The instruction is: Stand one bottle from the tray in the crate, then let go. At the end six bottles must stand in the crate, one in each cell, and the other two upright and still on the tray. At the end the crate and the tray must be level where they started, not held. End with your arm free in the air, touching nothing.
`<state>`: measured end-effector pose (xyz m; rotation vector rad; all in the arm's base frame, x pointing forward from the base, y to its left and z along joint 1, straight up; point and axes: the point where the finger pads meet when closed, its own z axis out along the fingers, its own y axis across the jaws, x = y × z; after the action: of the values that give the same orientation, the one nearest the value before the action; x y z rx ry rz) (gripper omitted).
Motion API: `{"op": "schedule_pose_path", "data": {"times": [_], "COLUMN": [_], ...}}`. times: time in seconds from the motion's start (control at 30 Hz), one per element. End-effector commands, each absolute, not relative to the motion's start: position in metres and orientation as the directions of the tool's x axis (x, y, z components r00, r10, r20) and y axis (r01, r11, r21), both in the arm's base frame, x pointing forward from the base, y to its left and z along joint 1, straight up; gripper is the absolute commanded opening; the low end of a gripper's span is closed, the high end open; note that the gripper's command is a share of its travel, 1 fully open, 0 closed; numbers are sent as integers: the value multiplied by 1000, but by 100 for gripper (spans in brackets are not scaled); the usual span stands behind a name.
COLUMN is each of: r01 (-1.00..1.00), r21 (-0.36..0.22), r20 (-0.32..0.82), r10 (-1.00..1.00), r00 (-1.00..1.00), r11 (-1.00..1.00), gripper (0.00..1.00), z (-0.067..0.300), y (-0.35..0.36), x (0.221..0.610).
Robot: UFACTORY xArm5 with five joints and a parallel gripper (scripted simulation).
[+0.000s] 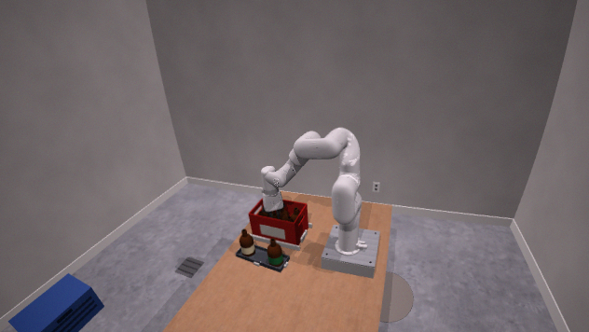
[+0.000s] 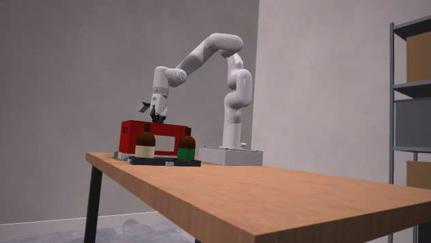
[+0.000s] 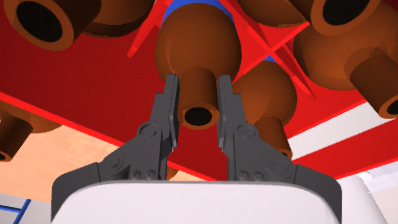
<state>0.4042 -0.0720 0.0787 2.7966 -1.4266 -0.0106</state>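
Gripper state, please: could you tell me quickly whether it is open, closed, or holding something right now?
Gripper: closed on the neck of a brown bottle, blue-labelled, over the red crate.

White five-joint arm (image 1: 326,145) arched from its base near the bench's far edge, wrist pointing down; dark-fingered gripper (image 3: 198,107) clamped on something.

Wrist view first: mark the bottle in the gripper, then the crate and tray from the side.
held bottle (image 3: 199,92), wrist view, on its neck between the fingers
crate (image 2: 131,136), exterior view, on its red front wall
tray (image 2: 155,162), exterior view, on its dark front edge
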Motion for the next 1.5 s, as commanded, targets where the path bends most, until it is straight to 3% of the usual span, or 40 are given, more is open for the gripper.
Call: {"op": "schedule_pose_path", "data": {"times": [0.0, 0.67, 0.7, 1.47], "r01": [-810, -810, -810, -810], "r21": [2, 2, 2, 2], "r20": [-2, -2, -2, -2], "r10": [-810, -810, -810, -810], "r00": [587, 587, 587, 587], "r11": [-587, -587, -587, -587], "gripper": [0, 0, 65, 65], "z": [80, 79, 79, 79], "y": [-72, -72, -72, -72], "x": [406, 406, 406, 406]}}
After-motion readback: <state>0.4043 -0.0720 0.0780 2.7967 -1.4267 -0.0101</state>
